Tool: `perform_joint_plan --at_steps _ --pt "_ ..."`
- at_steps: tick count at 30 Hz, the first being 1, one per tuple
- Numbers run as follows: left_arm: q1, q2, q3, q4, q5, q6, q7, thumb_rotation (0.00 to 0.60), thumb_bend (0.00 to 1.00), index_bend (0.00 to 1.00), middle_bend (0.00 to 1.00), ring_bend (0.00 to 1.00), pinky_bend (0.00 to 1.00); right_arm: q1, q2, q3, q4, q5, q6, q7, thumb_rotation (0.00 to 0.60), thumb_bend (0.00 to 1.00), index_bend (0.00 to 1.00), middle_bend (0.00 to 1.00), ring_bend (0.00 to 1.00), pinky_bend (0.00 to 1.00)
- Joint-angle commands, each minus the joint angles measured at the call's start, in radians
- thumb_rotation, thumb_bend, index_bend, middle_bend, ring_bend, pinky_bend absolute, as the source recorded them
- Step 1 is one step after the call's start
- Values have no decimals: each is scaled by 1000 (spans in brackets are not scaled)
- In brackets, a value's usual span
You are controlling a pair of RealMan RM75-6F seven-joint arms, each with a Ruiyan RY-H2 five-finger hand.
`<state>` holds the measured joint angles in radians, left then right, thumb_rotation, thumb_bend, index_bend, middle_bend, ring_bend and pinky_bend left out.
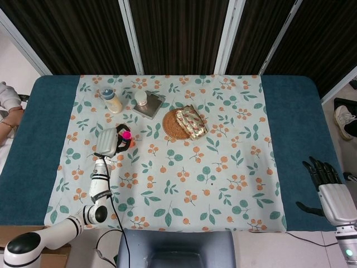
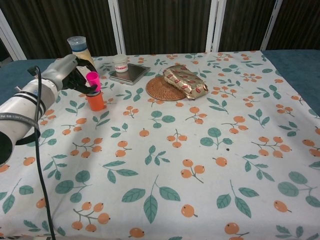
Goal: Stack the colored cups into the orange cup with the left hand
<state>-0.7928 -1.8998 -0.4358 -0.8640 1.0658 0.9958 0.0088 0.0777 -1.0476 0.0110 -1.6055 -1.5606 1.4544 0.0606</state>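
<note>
The left hand (image 2: 70, 75) holds the pink cup (image 2: 93, 81) right over the orange cup (image 2: 95, 101). The right hand (image 1: 329, 187) is empty, fingers apart.

Obstacles cluster toward the far-left part of the tablecloth (image 1: 223, 184): bottle (image 1: 111, 101) near the far-left corner, small jar (image 1: 141, 98) on a flat scale (image 1: 150, 106), woven coaster (image 1: 174, 124) under a foil packet (image 1: 191, 121). The orange cup (image 2: 95, 101) stands just in front of the bottle. Near and right portions lie open.
</note>
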Motion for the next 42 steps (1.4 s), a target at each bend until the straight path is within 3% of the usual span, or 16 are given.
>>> perform_joint_plan --at_steps 1,9,10,13,14,21,23,25,27,28,29,31,33,36,38,42 --pt "-7 -12 10 33 3 -12 -18 600 387 643 1000 1000 1000 1 0 0 0 0 -2 -1 600 185 0 0 0 0" --pt "-6 -11 25 65 6 -34 -41 600 390 623 1000 1000 1000 2 -4 2 0 4 -5 -11 600 185 0 0 0 0" --pt "-4 -8 28 63 2 -43 -39 600 391 540 1000 1000 1000 2 -5 2 0 4 -5 -13 600 185 0 0 0 0" --pt "3 8 33 38 -24 -79 -9 600 387 112 1000 1000 1000 2 -7 1 -1 5 -8 -17 600 185 0 0 0 0" --pt "6 15 30 23 -31 -78 -4 600 384 27 1000 1000 1000 3 -7 1 -1 5 -9 -18 600 185 0 0 0 0" --pt "61 105 53 -146 34 27 -19 600 377 0 1000 1000 1000 1 -7 -2 -1 0 -7 -22 600 185 0 0 0 0" --pt "109 164 94 -240 104 100 -36 600 376 0 1000 1000 1000 1 -6 -4 -2 -2 -8 -21 600 185 0 0 0 0" --pt "195 273 182 -389 224 197 -85 600 374 0 946 988 1000 -1 -5 -5 -2 -5 -5 -22 600 185 0 0 0 0" --pt "293 419 313 -545 352 269 -123 600 375 0 677 792 937 -2 -7 -7 -2 -6 -5 -29 600 185 0 0 0 0" --pt "331 484 374 -596 409 297 -139 600 376 0 415 515 742 -3 -8 -9 -4 -6 -6 -34 600 185 0 0 0 0" --pt "383 555 450 -634 484 350 -158 600 378 0 232 273 500 -4 -9 -12 -6 -7 -8 -42 600 185 0 0 0 0" --pt "470 624 543 -635 555 442 -150 600 379 0 74 48 185 -4 -13 -16 -8 -11 -10 -56 600 185 0 0 0 0" --pt "574 654 607 -599 582 549 -112 600 381 0 24 7 108 -5 -21 -18 -11 -19 -6 -71 600 185 0 0 0 0" --pt "628 670 636 -572 640 632 -90 600 384 0 0 0 85 -6 -40 -19 -4 -34 6 -86 600 186 0 0 0 0" --pt "642 659 613 -558 658 691 -121 600 387 0 0 0 87 -5 -47 -24 -7 -38 0 -91 600 185 0 0 0 0" --pt "673 644 577 -515 648 732 -46 600 389 0 0 0 76 -6 -55 -34 -6 -47 -7 -124 600 185 0 0 0 0"
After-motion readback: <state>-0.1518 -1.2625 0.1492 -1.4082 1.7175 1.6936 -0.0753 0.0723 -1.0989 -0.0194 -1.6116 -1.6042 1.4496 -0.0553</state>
